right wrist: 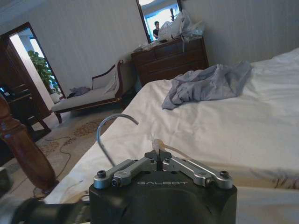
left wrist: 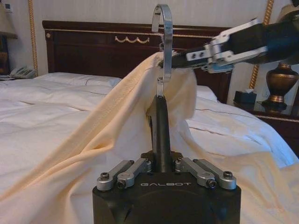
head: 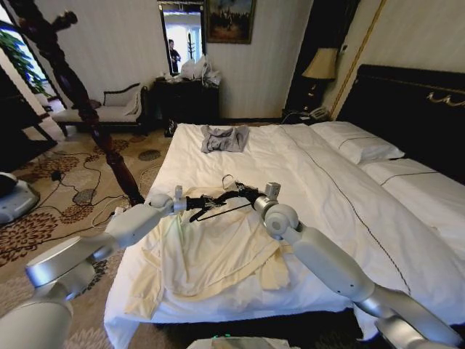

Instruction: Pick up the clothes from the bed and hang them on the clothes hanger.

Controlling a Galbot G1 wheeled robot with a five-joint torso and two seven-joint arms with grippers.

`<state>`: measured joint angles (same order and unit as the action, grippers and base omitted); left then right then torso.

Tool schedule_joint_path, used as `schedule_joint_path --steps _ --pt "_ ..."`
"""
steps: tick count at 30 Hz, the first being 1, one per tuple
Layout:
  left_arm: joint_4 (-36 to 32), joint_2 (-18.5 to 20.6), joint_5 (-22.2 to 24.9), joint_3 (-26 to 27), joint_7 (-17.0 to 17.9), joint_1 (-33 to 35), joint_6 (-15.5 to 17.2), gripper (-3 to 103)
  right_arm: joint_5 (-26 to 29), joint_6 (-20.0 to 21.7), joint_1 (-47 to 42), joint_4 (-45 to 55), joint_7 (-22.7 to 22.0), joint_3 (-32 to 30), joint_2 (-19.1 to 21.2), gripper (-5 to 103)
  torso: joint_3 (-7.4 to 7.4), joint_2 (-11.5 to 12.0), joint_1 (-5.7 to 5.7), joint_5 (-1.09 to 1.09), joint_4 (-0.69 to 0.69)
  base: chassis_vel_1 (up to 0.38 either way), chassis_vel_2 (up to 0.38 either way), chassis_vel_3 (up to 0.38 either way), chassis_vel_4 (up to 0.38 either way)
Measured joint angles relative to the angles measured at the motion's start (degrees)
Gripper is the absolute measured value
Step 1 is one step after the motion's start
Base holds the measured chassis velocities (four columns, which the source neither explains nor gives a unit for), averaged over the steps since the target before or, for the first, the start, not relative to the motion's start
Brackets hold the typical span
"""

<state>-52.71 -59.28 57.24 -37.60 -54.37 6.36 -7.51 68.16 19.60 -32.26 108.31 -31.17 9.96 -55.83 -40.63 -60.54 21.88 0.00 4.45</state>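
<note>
Over the bed [head: 341, 196], left gripper [left wrist: 161, 105] clamps the clothes hanger [left wrist: 160, 126]; right gripper [left wrist: 175, 59] pinches the clothes [head: 211, 254] at the hook. Risk: thin fabric slips off, hanger twists.

Cream shirt [head: 218, 254] sprawls rumpled at the white bed's [head: 320, 182] near edge, its collar end lifted onto the slim black hanger [head: 218, 203], silver hook [left wrist: 163, 28] standing upright.
</note>
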Motion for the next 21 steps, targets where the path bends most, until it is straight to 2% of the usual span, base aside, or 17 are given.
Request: schedule_joint_path --steps 14,18,21 --pt "4.0 -3.4 -0.8 0.2 0.9 -0.3 -0.7 15 5.7 0.9 -0.1 3.5 -3.4 -0.1 -1.9 1 0.00 0.0 0.00 0.00 0.02 0.000 0.000 0.000 0.000" --pt "2.0 -2.6 -0.5 0.2 1.2 -0.3 -0.5 15 4.9 1.0 -0.3 2.9 -3.3 -0.3 -1.9 1 0.00 0.0 0.00 0.00 0.01 0.000 0.000 0.000 0.000" --pt "-0.9 -0.5 0.4 0.2 1.6 -0.1 -0.2 15 4.5 0.9 -0.4 1.6 -3.0 -1.4 -1.6 1 0.00 0.0 -0.01 0.00 0.02 0.000 0.000 0.000 0.000"
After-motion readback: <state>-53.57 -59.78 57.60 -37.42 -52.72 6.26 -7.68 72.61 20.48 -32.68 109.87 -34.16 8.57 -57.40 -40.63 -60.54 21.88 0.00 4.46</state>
